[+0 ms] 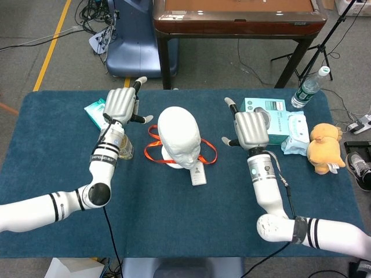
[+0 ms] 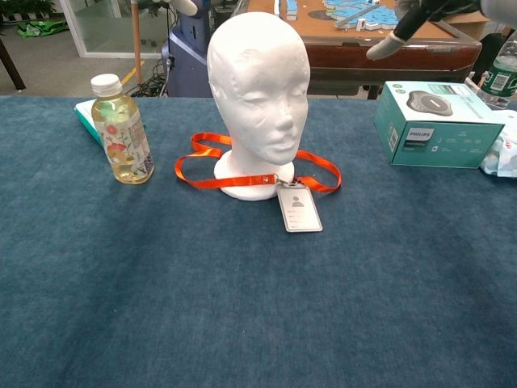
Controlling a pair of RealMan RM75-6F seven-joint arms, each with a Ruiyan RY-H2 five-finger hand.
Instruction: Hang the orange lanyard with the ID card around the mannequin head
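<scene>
The white mannequin head stands upright mid-table. The orange lanyard lies slack on the cloth, looped around the head's base. Its ID card lies flat in front of the base. My left hand hovers left of the head with fingers spread, holding nothing. My right hand hovers right of the head, also empty with fingers apart. In the chest view only fingertips show: the left hand at the top edge and the right hand at the top right.
A drink bottle stands left of the head, with a teal packet behind it. A teal box, a wipes pack, a plush toy and a water bottle sit on the right.
</scene>
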